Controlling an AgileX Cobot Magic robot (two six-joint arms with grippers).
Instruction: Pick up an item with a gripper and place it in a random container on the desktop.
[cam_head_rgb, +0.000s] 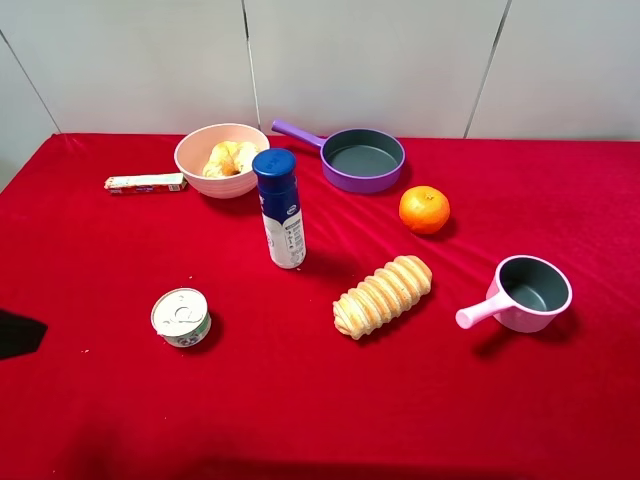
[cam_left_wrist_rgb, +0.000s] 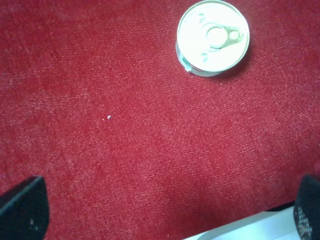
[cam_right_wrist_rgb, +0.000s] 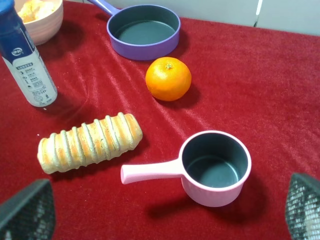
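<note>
The golden-yellow twisted ring bread (cam_head_rgb: 228, 158) lies inside the pale pink bowl (cam_head_rgb: 192, 160) at the back left of the red desktop (cam_head_rgb: 300, 400). The right wrist view shows the bowl's wall (cam_right_wrist_rgb: 47, 27) with the bread (cam_right_wrist_rgb: 35, 9) in it at one corner. My left gripper (cam_left_wrist_rgb: 165, 210) is open over bare red cloth near the table's left edge, nothing between its dark fingertips (cam_left_wrist_rgb: 22, 207). A dark part of that arm (cam_head_rgb: 15, 333) shows at the left edge. My right gripper (cam_right_wrist_rgb: 165, 212) is open and empty, with fingertips (cam_right_wrist_rgb: 25, 210) wide apart, short of the small pink pot.
A blue-capped white bottle (cam_head_rgb: 280, 210) stands mid-table, near the bowl. A small tin can (cam_head_rgb: 181, 317), a long ridged loaf (cam_head_rgb: 383, 295), an orange (cam_head_rgb: 424, 209), a purple pan (cam_head_rgb: 363, 159), a pink handled pot (cam_head_rgb: 530, 292) and a flat packet (cam_head_rgb: 146, 183) lie around.
</note>
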